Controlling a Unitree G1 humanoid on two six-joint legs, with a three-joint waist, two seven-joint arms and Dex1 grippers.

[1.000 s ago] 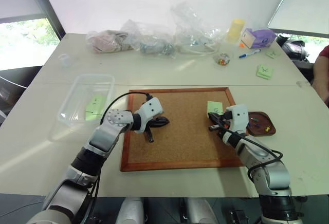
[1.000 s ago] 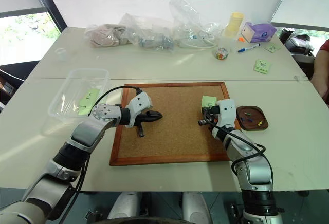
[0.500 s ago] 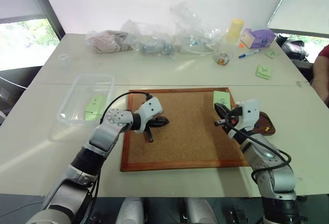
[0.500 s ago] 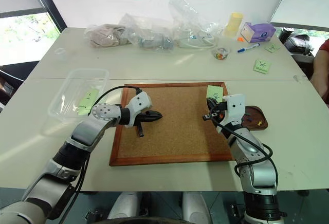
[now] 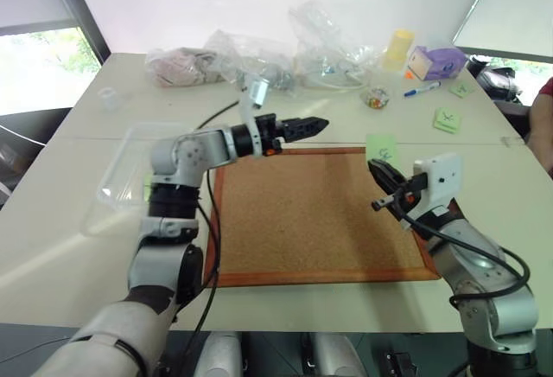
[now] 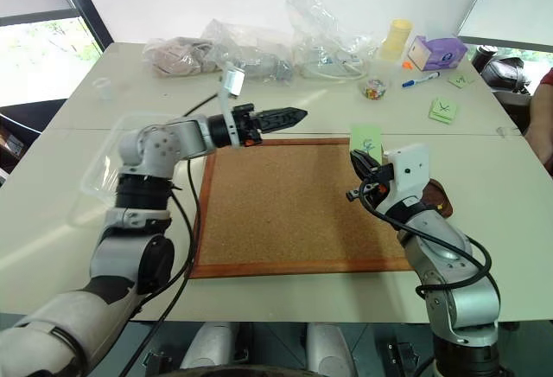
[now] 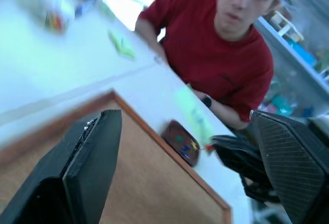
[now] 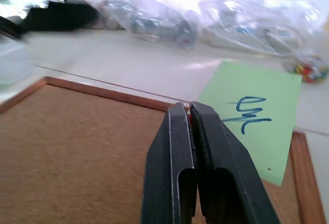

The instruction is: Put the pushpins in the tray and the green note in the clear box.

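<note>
My right gripper (image 5: 374, 166) hovers shut above the right end of the corkboard (image 5: 311, 213). A sliver of red, a pushpin (image 8: 189, 112), shows between its fingertips. The green note (image 5: 381, 146) with a dark scribble hangs at those tips, lifted off the board. Behind that wrist lies the brown tray (image 6: 436, 195), and it holds several coloured pins (image 7: 186, 144). Raised over the board's far edge, my left gripper (image 5: 315, 124) points to the right, its fingers (image 7: 77, 167) wide open and empty. The clear box (image 5: 121, 165) sits at the left, partly behind my left arm.
Clear plastic bags (image 5: 259, 61), a yellow cup (image 5: 397, 48), a purple box (image 5: 436, 61) and a pen (image 5: 421, 92) line the far side. More green notes (image 5: 446, 120) and a small cup of pins (image 5: 374, 99) lie beyond the board. A person in red (image 7: 226, 54) sits at the right.
My left gripper rose off the corkboard, swung to point right and opened. My right gripper lifted, shut, and the green note came up off the board with it.
</note>
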